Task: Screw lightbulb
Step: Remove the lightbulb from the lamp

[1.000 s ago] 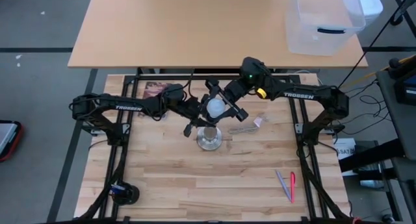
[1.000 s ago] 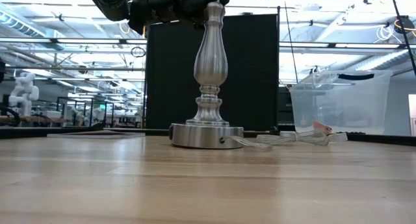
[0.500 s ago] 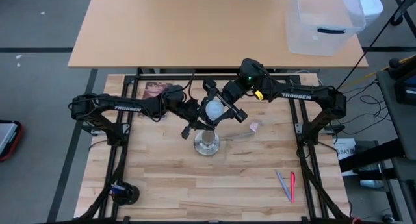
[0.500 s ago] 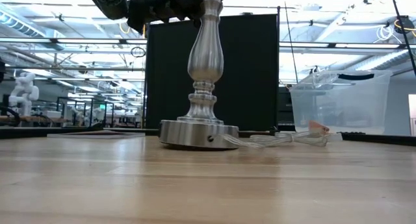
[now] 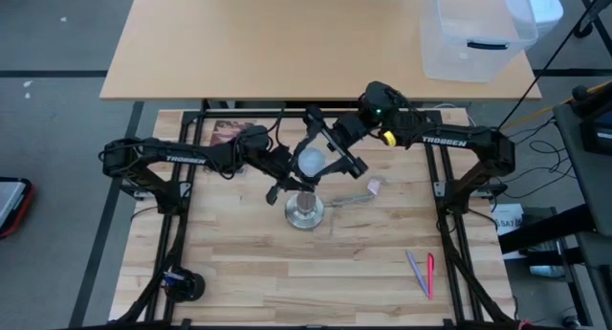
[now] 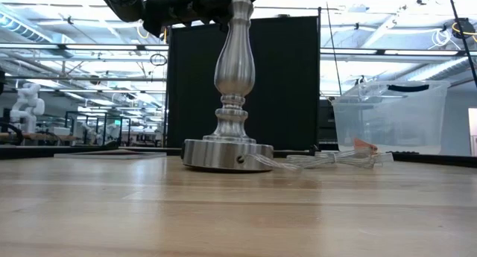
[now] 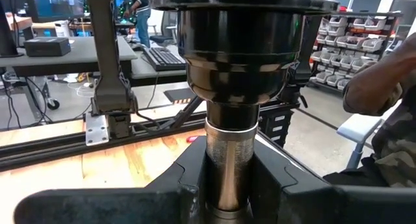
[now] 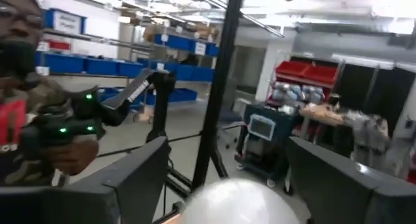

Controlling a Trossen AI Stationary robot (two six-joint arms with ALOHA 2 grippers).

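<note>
A silvery lamp stand [image 6: 235,86] rests on its round base [image 5: 304,213] at mid-table, leaning slightly. The lightbulb's white globe [image 5: 311,163] tops its black socket [image 7: 237,55]; the screw base is hidden. My left gripper [image 5: 287,185] reaches in from the table's left and is shut on the stand's neck. My right gripper [image 5: 333,143] comes from the far right and is open. Its fingers stand on either side of the globe [image 8: 240,201] with gaps showing. My left gripper pinches the stand's silvery neck [image 7: 227,165], just under the black socket, between its two fingers. The fingers come nearly level from the table's left and lie across the upright neck. The stand's base stays on the table.
A clear cord [image 5: 349,201] runs from the base to a pink-tipped wrapper [image 5: 375,186]. Pens [image 5: 421,273] lie near the right front. A clear plastic bin [image 5: 478,29] stands on the far table. A person [image 8: 26,87] is beyond the table.
My right gripper has opened wider around the globe and risen slightly. Early in the second the stand's base slid a little toward the table's near left, dragging the cord and wrapper with it.
</note>
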